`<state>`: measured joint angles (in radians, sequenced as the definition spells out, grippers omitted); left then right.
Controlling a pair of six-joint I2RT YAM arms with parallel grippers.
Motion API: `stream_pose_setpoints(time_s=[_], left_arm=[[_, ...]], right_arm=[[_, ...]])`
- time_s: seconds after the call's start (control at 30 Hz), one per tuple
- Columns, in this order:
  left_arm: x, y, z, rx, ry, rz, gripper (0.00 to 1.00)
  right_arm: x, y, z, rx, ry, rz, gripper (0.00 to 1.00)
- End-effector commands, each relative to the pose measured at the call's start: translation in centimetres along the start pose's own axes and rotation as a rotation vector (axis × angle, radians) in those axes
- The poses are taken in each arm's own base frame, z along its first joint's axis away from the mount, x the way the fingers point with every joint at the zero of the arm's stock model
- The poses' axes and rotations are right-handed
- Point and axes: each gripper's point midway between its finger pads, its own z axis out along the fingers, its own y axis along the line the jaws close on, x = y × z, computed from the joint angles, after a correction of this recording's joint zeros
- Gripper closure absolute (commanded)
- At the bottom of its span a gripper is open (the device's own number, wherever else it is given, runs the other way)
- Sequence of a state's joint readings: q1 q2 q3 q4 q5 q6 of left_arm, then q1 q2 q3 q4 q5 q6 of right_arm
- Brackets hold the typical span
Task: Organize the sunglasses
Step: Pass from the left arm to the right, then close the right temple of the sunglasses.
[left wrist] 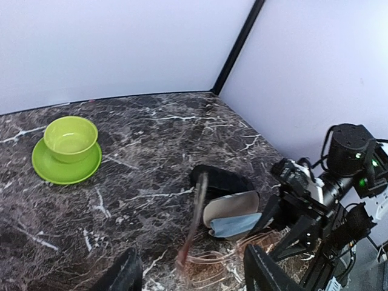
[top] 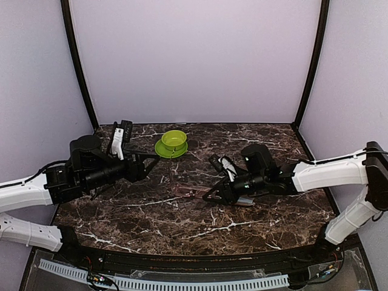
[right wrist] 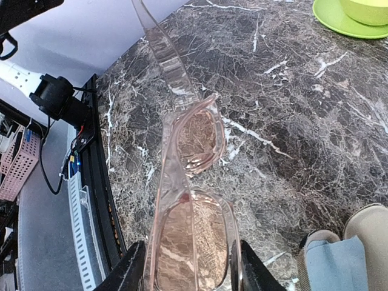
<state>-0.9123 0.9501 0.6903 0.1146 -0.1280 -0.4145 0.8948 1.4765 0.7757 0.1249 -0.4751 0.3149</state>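
Soft, even light fills the top view: the pale walls behind the green bowl [top: 174, 139] glow bright and almost washed out, while the dark marble table [top: 182, 212] in front of the bowl takes only a faint sheen and weak, soft-edged shadows under the arms. In the left wrist view the bowl is crisp and vivid, but the left gripper [left wrist: 191, 276], well in front of it, is dark and blurred. In the right wrist view, far from the bowl, the sunglasses [right wrist: 194, 182] sit close-up, and their frame catches pale highlights.
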Motion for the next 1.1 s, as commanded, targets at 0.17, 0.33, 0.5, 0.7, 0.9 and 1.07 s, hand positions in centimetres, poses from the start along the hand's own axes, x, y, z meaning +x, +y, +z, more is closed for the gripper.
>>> stream_pose_setpoints(time_s=[0.17,0.33,0.5,0.7,0.9,1.07], left_arm=[[1.9,3.5,2.3,-0.126,0.097,-0.095,0.41],[3.1,2.4,4.8,-0.089,0.176,-0.074,0.41],[4.5,1.1,5.8,-0.066,0.208,-0.034,0.41],[6.2,-0.1,6.8,-0.037,0.265,-0.010,0.41],[7.9,-0.9,7.5,-0.032,0.323,0.040,0.42],[8.8,-1.4,7.9,-0.026,0.366,0.094,0.41]], right_arm=[[-2.6,2.6,-0.9,-0.063,-0.066,-0.123,0.69],[-2.6,3.0,-0.7,-0.072,-0.071,-0.120,0.69],[-2.5,3.0,-0.6,-0.075,-0.075,-0.111,0.69],[-2.6,3.0,-0.4,-0.077,-0.080,-0.102,0.70],[-2.6,3.1,-0.4,-0.085,-0.087,-0.085,0.70],[-2.7,3.1,-0.4,-0.086,-0.095,-0.076,0.71]])
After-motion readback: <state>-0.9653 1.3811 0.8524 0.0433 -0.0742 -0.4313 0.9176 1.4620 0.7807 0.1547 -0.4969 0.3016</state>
